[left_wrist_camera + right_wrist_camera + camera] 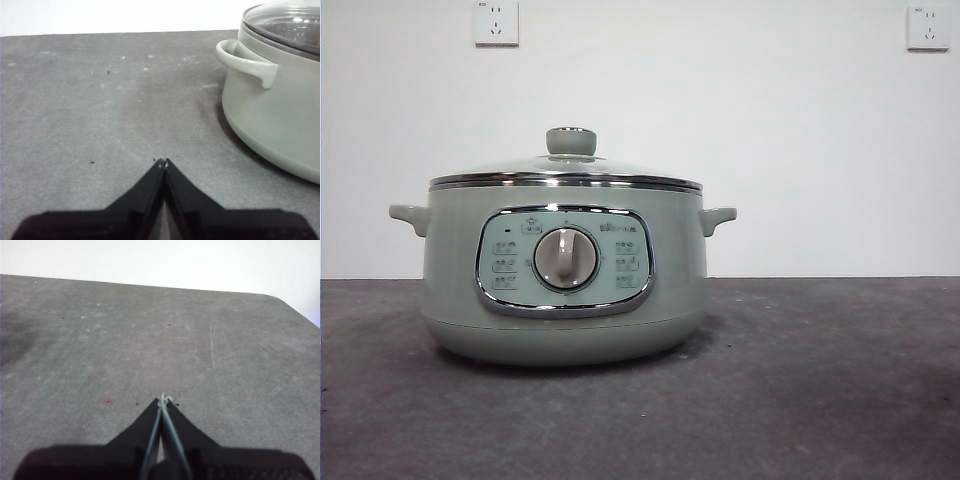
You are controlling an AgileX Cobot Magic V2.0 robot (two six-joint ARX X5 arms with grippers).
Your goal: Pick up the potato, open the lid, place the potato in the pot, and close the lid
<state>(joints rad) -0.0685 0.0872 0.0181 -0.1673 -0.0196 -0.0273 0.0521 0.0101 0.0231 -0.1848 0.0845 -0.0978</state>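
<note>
The squat, round, pale sage-green electric pot (565, 290) sits on the dark grey desk (820, 400), left of centre in the front view, its chrome-framed control panel (564, 261) and grey dial (565, 258) facing the camera. The round clear glass lid (565, 168) with its shiny chrome rim is seated flat on the pot, and the pale green knob (571, 141) with its metal top stands upright in the middle. A small side handle (718, 218) sticks out on each flank.

And the potato? It is nowhere to be seen on the desk in any view. The glass of the lid shows only reflections in the left wrist view, so what lies inside the pot cannot be told.

Now the left gripper (161, 161): its black fingers are clenched tip to tip with nothing between them, over bare desk, and the pot is near with one handle (248, 61) turned its way, clearly apart from it. The right gripper (163, 400) shows the same, fingers pressed together on nothing, over an open stretch of scuffed desk near its rounded corner.

Behind it all, a white wall carries two white sockets (496, 22), one high on each side.
</note>
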